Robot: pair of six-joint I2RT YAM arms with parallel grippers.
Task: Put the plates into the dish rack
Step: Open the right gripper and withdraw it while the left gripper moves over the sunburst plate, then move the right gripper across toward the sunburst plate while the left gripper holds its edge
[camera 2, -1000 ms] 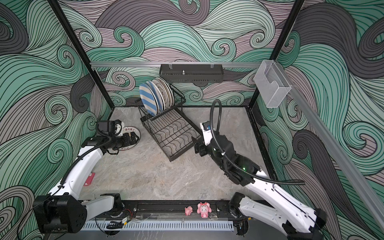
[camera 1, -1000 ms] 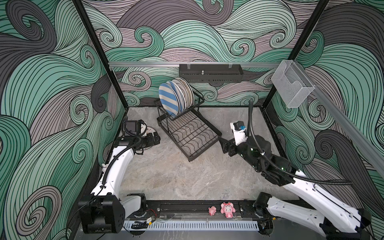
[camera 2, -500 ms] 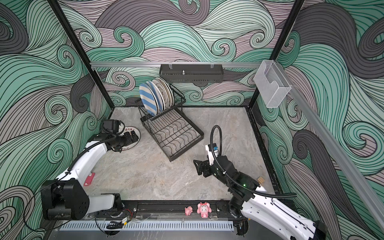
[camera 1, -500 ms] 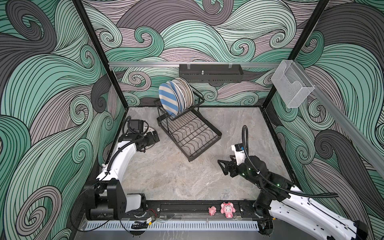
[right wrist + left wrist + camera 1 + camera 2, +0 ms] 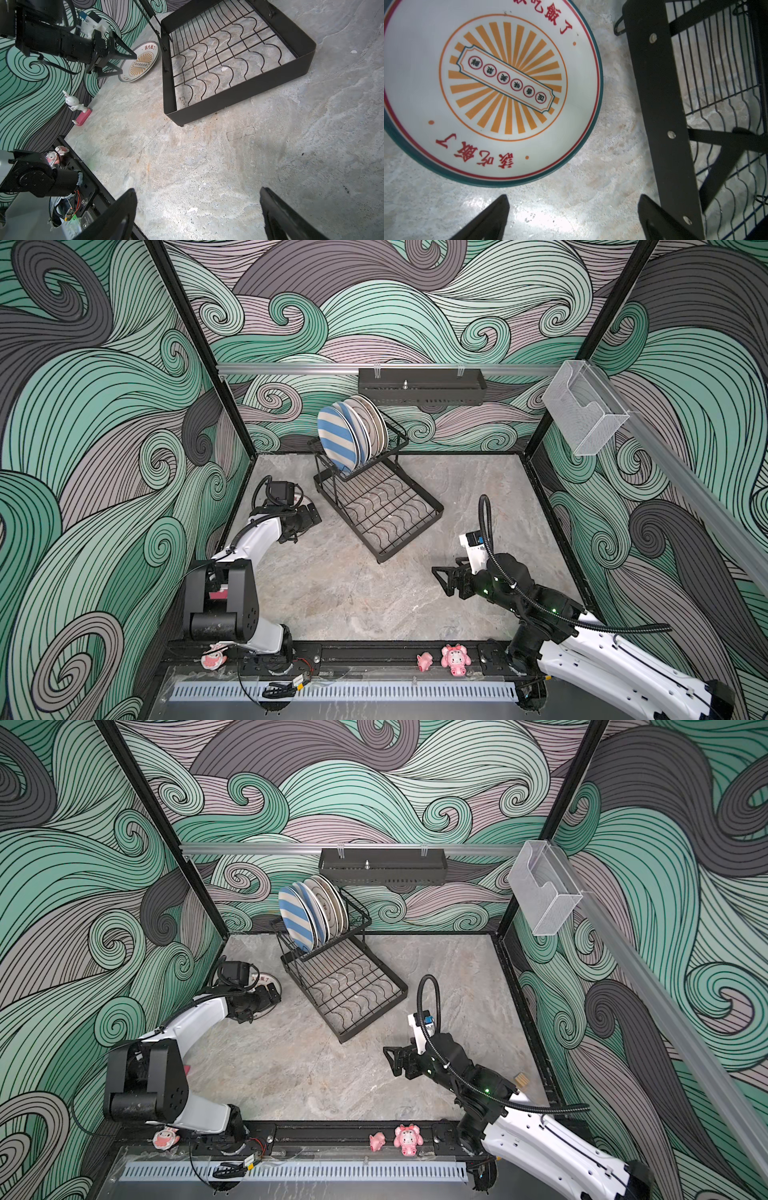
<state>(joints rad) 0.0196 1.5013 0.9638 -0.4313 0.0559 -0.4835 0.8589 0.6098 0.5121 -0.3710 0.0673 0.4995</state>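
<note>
Plates: nearly all racked, at about twelve o'clock of the table in both top views. Stand on edge, close-packed in the raised slotted basket of the dish rack, blue-striped one foremost. Kept upright by the wires, presumably to save room. Lower wavy-wire tray bare, stretching toward four o'clock.

One not yet loaded: orange-sunburst plate, red-lettered and dark-rimmed. Lies flat, face up, on the table at about ten o'clock, just beside the rack's frame but apart from it. Partly hidden under the left arm in the top views.

Left gripper hovers beside that plate's rim, between plate and rack frame, jaws spread, holding nothing. Looks set for a pinch on the raised rim, for want of any other hold on a flat plate.

Right gripper hangs over bare table at about four o'clock, well apart from rack and plate, jaws wide, empty. Probably parked clear of the left arm's way to the basket.

Likely next: rim grasp, lift, tilt onto edge, then down into the basket. Some risk of a knock against the packed row.
</note>
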